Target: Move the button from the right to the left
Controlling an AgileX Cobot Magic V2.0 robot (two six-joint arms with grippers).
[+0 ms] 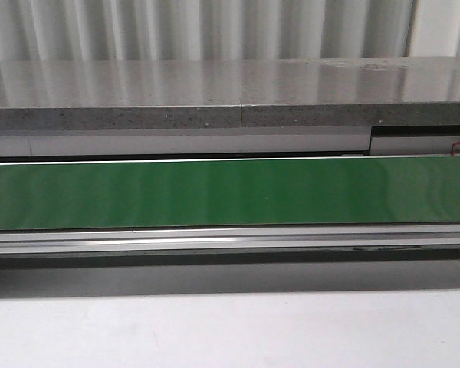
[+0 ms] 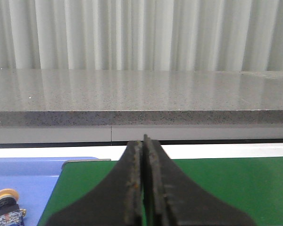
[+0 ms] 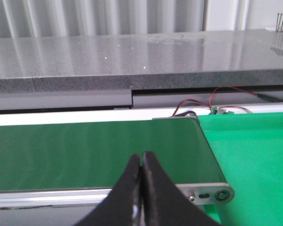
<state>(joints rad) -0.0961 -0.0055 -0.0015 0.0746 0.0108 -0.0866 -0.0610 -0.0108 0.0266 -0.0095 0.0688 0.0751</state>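
So the button (image 2: 4, 201), yellow cap on a blue-and-clear body, sits on a blue surface (image 2: 33, 179) just beside the end of the green belt (image 2: 226, 188), and only the left wrist view catches it, right at the frame corner. Whether that's one already moved over or something else, can't tell from here. The belt itself looks bare in the front view, and no button shows by its other end, where the roller (image 3: 212, 194) and some red wires (image 3: 198, 102) are. Left end effector (image 2: 144, 188) is pinched closed with nothing in it, hanging over the belt. Right end effector (image 3: 141, 188) is the same, closed and empty. Behind the belt runs a grey stone worktop (image 1: 215, 92). No labels or readable writing anywhere.
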